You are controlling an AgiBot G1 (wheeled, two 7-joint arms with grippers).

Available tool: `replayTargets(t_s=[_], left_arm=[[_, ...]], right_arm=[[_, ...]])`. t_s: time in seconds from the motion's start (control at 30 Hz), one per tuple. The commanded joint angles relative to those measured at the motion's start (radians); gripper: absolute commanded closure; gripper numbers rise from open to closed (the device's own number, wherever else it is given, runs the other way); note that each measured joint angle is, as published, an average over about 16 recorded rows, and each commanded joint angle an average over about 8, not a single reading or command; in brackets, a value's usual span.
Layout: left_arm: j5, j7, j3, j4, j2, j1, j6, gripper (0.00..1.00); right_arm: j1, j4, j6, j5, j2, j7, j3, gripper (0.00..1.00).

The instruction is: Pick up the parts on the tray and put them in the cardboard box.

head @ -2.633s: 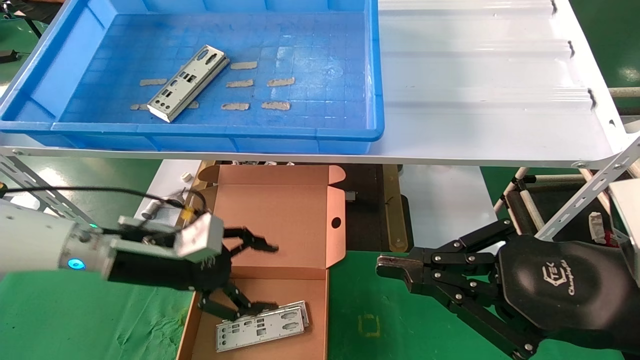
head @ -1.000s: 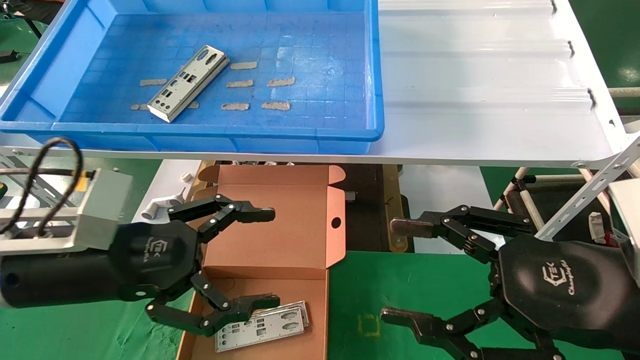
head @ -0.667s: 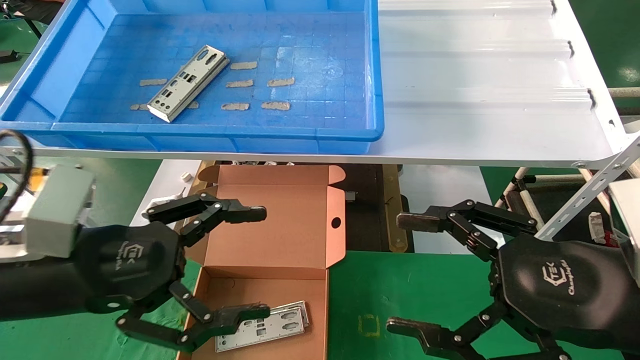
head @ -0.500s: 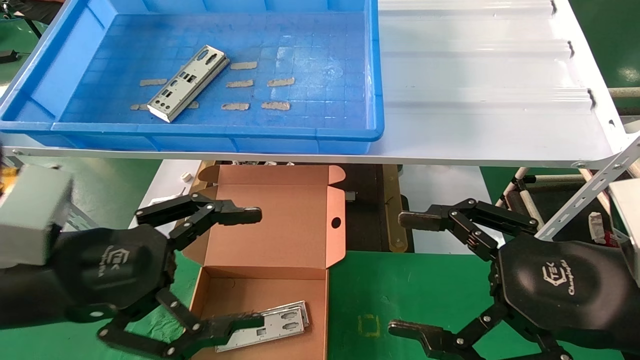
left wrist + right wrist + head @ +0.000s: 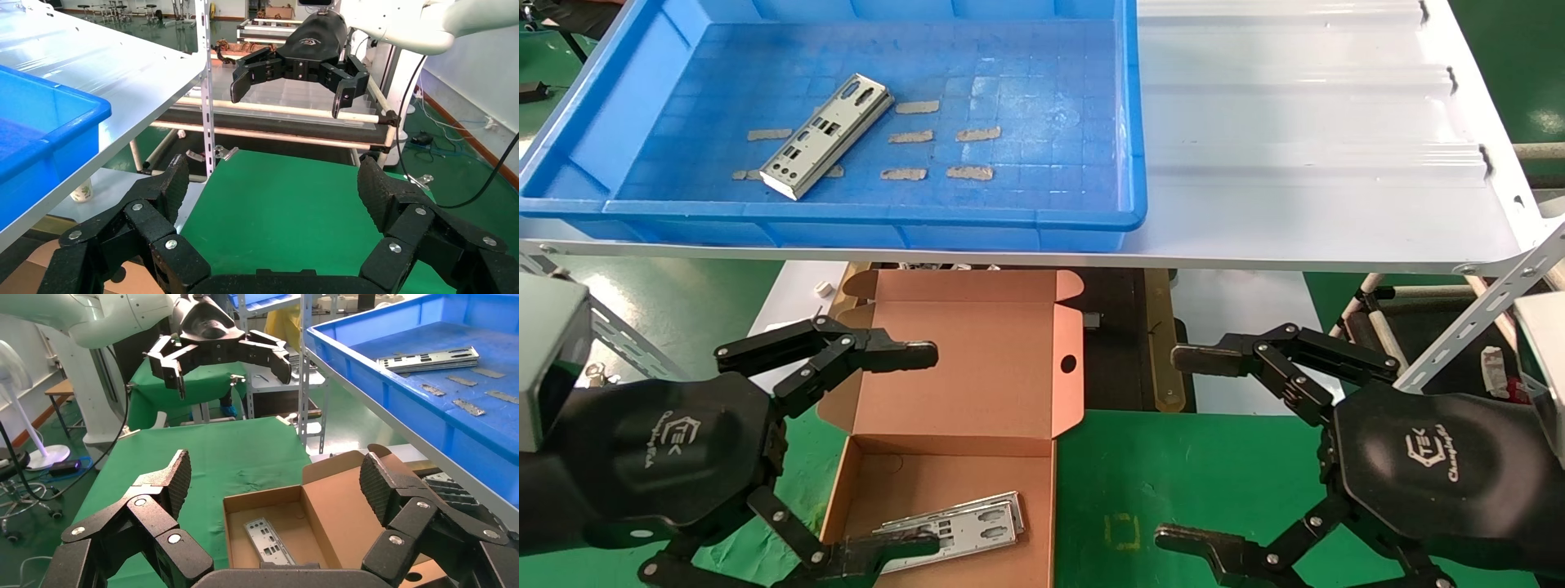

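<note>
In the head view, the left gripper is spread wide over the box, holding nothing; a part lies inside, another in the tray. The right gripper is spread wide and empty.

In the left wrist view, wide fingers are shown.

In the right wrist view, a part is seen in the box.

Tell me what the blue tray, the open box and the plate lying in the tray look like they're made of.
Tray: looks like moulded plastic, glossy blue with a gridded floor.
Box: corrugated cardboard, matte brown, with folded flaps.
Plate: seemingly thin sheet metal, shiny silver with punched cutouts.
</note>
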Motion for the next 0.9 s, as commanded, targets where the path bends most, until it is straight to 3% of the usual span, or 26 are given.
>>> replayTargets(t_s=[0.03, 0.9], left_arm=[[0.0, 0.002, 0.003, 0.004, 0.001, -0.002, 0.0, 0.0], [0.004, 0.009, 0.019, 0.023, 0.008, -0.013, 0.002, 0.0]], right_arm=[[0.0, 0.0, 0.0, 0.0, 0.0, 0.0, 0.0, 0.0], [0.0, 0.0, 0.0, 0.0, 0.0, 0.0, 0.0, 0.0]])
